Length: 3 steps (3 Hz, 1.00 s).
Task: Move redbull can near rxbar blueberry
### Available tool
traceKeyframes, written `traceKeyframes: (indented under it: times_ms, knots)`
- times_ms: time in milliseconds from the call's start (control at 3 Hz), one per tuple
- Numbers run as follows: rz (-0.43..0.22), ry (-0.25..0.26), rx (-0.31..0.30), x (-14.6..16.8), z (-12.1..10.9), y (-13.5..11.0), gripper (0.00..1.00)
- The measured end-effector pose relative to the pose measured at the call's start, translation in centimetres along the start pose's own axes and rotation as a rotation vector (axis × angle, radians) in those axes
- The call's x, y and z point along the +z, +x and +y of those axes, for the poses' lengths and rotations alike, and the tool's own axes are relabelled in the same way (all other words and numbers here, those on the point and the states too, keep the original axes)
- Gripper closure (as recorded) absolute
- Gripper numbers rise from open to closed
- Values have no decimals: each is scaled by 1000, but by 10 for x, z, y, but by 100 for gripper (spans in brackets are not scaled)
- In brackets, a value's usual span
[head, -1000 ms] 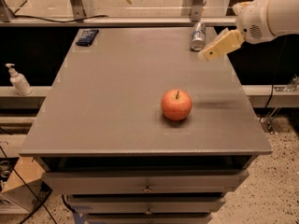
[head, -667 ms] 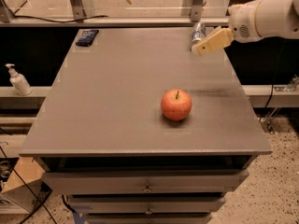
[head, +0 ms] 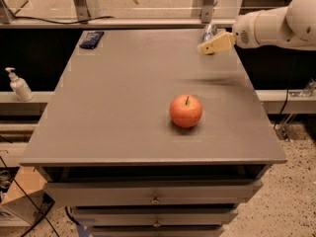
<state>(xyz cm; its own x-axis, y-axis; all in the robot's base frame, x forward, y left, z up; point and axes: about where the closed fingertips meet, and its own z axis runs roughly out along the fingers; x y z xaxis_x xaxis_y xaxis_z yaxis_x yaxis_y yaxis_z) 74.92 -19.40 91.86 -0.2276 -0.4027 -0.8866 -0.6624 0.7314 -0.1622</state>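
Note:
The redbull can (head: 209,32) lies at the far right corner of the grey tabletop (head: 123,98), mostly hidden behind my gripper. The rxbar blueberry (head: 92,39) is a flat dark blue wrapper at the far left corner. My gripper (head: 207,47) reaches in from the right on a white arm (head: 276,23). Its tan fingers (head: 217,42) hang just in front of the can, close to it, and above the table.
A red-orange apple (head: 186,110) sits right of the table's centre. A soap dispenser bottle (head: 19,85) stands on a shelf to the left. A glass wall with metal posts runs behind the table. Drawers are below the front edge.
My gripper has moved left and toward the far edge, closing in on the can. The can, apple and wrapper have not moved.

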Motion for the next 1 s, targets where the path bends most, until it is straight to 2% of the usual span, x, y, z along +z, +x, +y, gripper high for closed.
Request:
traceKeyframes:
  times_ms: [333, 667, 1000]
  knots:
    - [1, 0, 0, 1, 1, 0, 0]
    - [-20, 22, 19, 18, 0, 3, 0]
    - [-62, 53, 79, 53, -8, 12, 0]
